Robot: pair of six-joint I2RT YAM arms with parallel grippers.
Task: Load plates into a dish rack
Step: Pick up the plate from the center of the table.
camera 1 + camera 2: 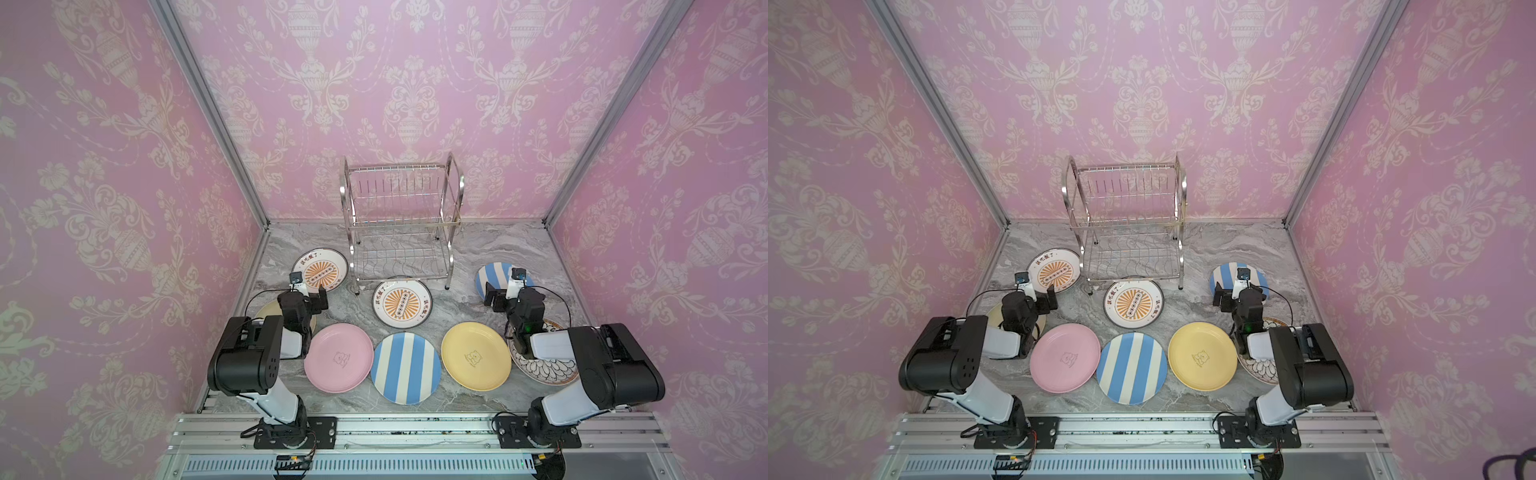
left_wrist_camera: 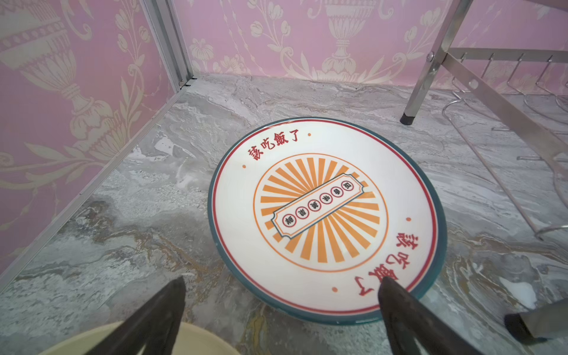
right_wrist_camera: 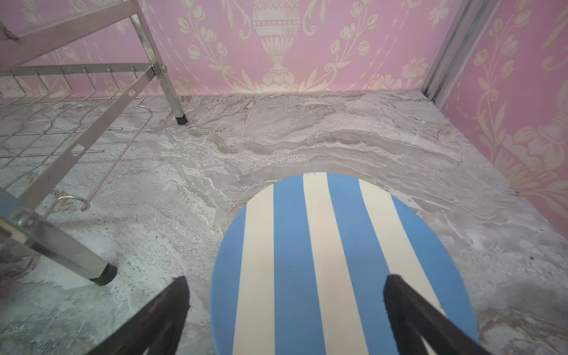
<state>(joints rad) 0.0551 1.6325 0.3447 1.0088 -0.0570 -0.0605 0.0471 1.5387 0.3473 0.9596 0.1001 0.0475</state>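
Note:
The chrome dish rack (image 1: 401, 224) stands at the back of the table with both shelves bare. Plates lie flat in front of it: two sunburst ones (image 1: 320, 270) (image 1: 401, 303), pink (image 1: 338, 357), blue-white striped (image 1: 405, 368), yellow (image 1: 476, 355), black-petal (image 1: 544, 370), cream (image 1: 266, 311), and a second striped one (image 1: 490, 278). My left gripper (image 2: 282, 282) hovers open over the near rim of the left sunburst plate (image 2: 325, 215). My right gripper (image 3: 285, 282) hovers open over the near part of the back striped plate (image 3: 332, 261). Neither holds anything.
Pink patterned walls with aluminium corner posts close in the marble table (image 1: 490, 245) on three sides. The rack's legs (image 2: 408, 118) (image 3: 104, 273) stand close to both grippers. An aluminium rail (image 1: 415, 432) carrying the arm bases runs along the front edge.

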